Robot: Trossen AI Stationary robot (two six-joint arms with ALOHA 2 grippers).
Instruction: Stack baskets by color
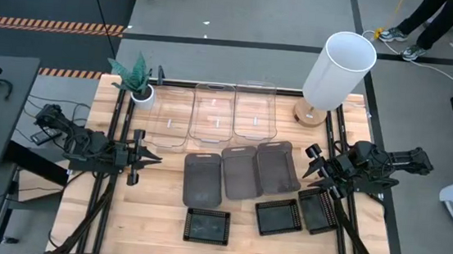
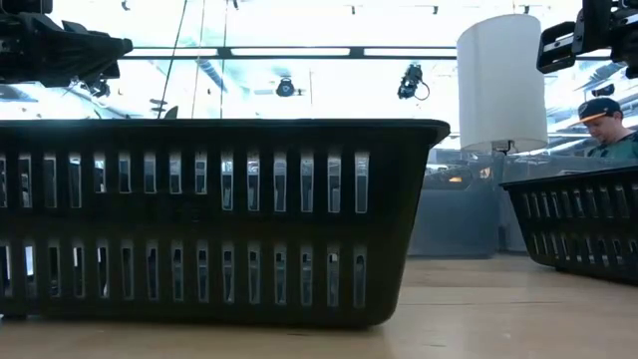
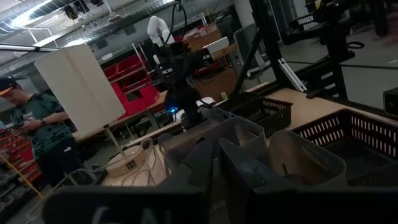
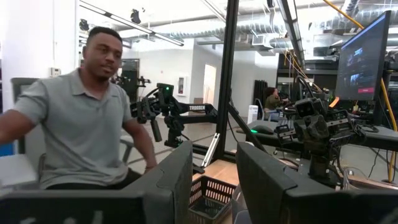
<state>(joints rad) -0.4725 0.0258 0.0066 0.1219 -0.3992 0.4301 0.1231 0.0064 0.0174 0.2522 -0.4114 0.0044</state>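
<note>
Nine shallow baskets lie unstacked in three loose rows on the pale wooden table (image 1: 161,212), seen from above. Toward 12 o'clock, three clear plastic rectangular trays (image 1: 214,112) sit side by side, long axes running 12 to 6. Just below them, three smoky dark-grey trays with rounded corners (image 1: 240,174) form a second row, edges touching or nearly so, long axes also near 12 to 6, the set fanning slightly so the right-hand one tips toward 11 o'clock. Toward 6 o'clock lie three smaller, squarer black mesh baskets (image 1: 278,217): one alone at centre, lying square to the table edge, and two close together toward 4 o'clock, both skewed.

The left gripper (image 1: 151,158) hovers at 9 o'clock, well apart from the baskets, its fingers pointing toward 3 o'clock, drawn nearly together and holding nothing. The right gripper (image 1: 312,162) hangs at 3 o'clock just beside the rightmost grey tray, pointing toward 9 o'clock, fingers parted with nothing between them.

A white cylindrical lamp (image 1: 339,69) stands at 1 o'clock; a small potted plant (image 1: 137,79) at 11 o'clock. A person in a grey polo shirt (image 4: 81,124) sits beyond the table.
</note>
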